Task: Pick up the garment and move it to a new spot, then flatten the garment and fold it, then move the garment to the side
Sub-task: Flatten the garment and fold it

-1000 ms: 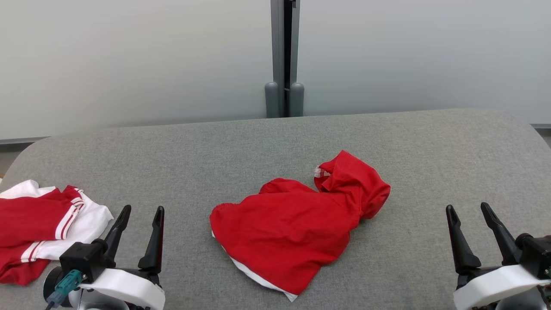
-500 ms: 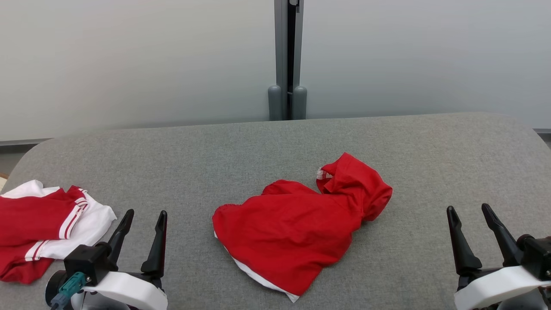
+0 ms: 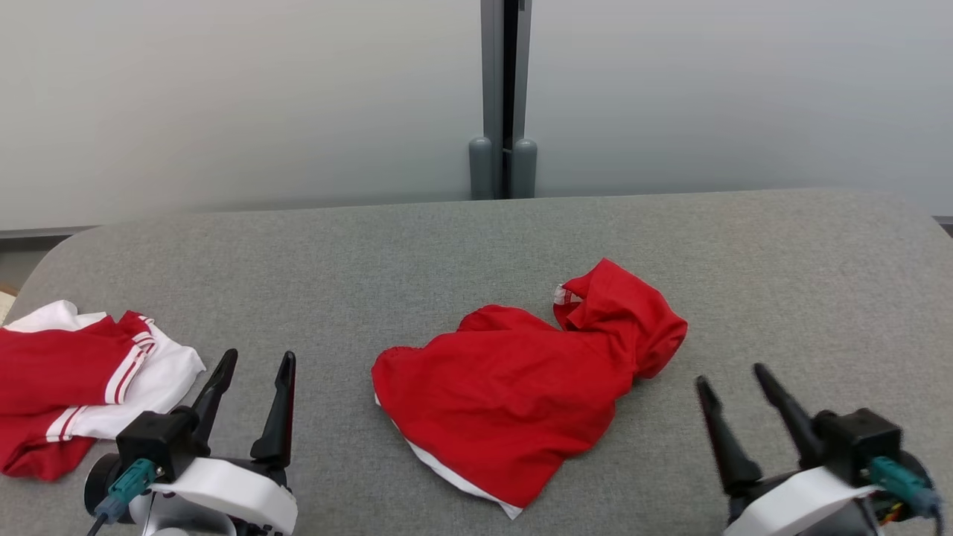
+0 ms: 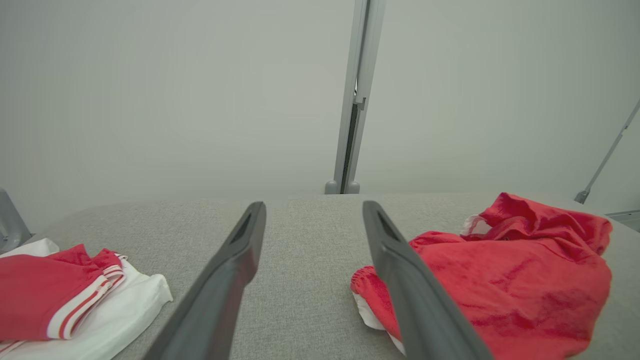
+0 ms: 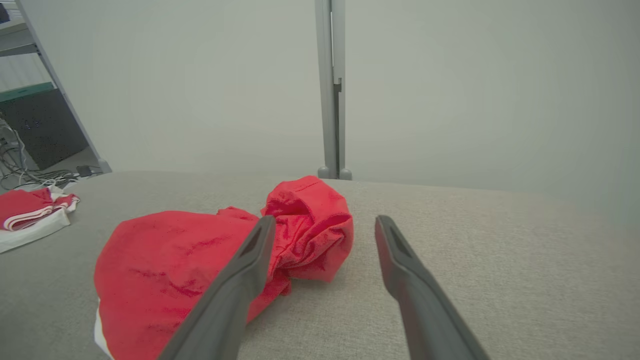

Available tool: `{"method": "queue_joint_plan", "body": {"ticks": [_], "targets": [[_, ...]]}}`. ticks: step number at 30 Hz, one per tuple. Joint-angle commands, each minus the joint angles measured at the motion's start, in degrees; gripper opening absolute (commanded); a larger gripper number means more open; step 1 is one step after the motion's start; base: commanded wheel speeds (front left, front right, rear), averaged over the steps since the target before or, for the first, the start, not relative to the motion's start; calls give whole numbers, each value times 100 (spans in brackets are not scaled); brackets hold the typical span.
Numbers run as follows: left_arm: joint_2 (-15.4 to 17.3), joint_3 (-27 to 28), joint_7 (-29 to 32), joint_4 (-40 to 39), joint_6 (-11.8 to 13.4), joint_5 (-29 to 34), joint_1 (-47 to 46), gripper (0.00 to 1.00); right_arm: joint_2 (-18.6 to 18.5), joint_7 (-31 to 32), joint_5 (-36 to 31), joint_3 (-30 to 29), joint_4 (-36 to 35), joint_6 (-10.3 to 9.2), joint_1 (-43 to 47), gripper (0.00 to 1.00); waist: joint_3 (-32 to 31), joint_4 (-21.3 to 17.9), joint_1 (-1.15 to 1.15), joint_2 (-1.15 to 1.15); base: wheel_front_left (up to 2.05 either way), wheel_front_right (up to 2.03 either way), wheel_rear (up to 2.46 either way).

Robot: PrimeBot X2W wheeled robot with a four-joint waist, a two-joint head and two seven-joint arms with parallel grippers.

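Note:
A crumpled red garment (image 3: 514,394) with a white hem lies in the middle of the grey table (image 3: 476,246); its bunched end points to the back right. It also appears at the right of the left wrist view as the garment (image 4: 505,275), and left of centre in the right wrist view as the garment (image 5: 200,260). My left gripper (image 3: 257,361) stands open at the lower left, apart from the cloth. To the garment's right, my right gripper (image 3: 731,376) is open, close to the bunched end, with nothing between its fingers.
A folded red and white garment (image 3: 74,383) lies at the table's left edge, seen also as the folded pile (image 4: 65,295). A grey post (image 3: 504,97) splits the pale wall behind the table. The table's far right is bare grey cloth.
My right gripper has moved left toward the garment's bunched end. The head camera has shifted slightly, and the left gripper and both garments have stayed put.

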Motion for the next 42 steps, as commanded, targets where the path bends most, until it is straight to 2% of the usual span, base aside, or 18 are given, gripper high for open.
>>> {"method": "queue_joint_plan", "body": {"ticks": [1, 2, 3, 11, 14, 18, 19, 21, 22, 26, 31, 37, 42], "targets": [[17, -30, 14, -42, 30, 67, -166, 100, -52, 64, 65, 433, 93, 0, -46, 100, 92, 94, 0, 0, 0, 0, 0], [3, -60, 22, -47, 30, 90, -196, 100, -81, 98, 98, 672, 146, -1, -36, 100, 130, 136, 0, 0, 0, 0, 0], [3, -60, 22, -47, 30, 90, -196, 100, -81, 98, 98, 672, 146, -1, -36, 100, 130, 136, 0, 0, 0, 0, 0], [-119, -201, -78, -81, -16, 186, -649, 100, -204, 229, 410, 2273, 897, -1, -309, 100, 704, 488, 0, 0, 0, 0, 0], [-171, -244, -126, -32, -34, 222, -838, 100, -234, 222, 475, 2626, 1298, -1, -525, 100, 892, 602, 0, 0, 0, 0, 0], [-234, -294, -192, 54, -64, 264, -1010, 100, -234, 158, 456, 2763, 1770, -1, -819, 100, 1057, 718, 0, 0, 0, 0, 0], [-243, -301, -202, 68, -71, 273, -1035, 100, -221, 136, 453, 2758, 1861, -1, -858, 76, 1080, 730, 0, 0, 0, 0, 0], [-259, -311, -244, 76, -70, 296, -1069, 100, -221, 71, 400, 2712, 2001, -1, -944, 10, 1117, 742, 0, 0, 0, 0, 0], [-265, -314, -249, 84, -73, 297, -1075, 100, -229, 40, 370, 2691, 2051, -1, -983, 0, 1128, 741, 0, 0, 0, 0, 0], [-249, -301, -285, 97, -49, 326, -1085, 100, -229, -184, 449, 2593, 2008, -1, -1082, 0, 1145, 699, 0, 0, 0, 0, 0], [-212, -280, -314, 56, -10, 339, -1011, 100, -294, -450, 532, 2262, 1604, -1, -1065, 0, 1122, 565, 0, 0, 0, 0, 0], [-164, -255, -330, 12, 33, 342, -1016, 100, -379, -296, 614, 1611, 901, -1, -977, 0, 1127, 374, 0, 0, 0, 0, 0], [-211, -332, -324, -11, 17, 382, -1178, 100, -405, 1, 528, 1011, 534, -1, -1112, 0, 1244, 366, 0, 0, 0, 0, 0]]}}
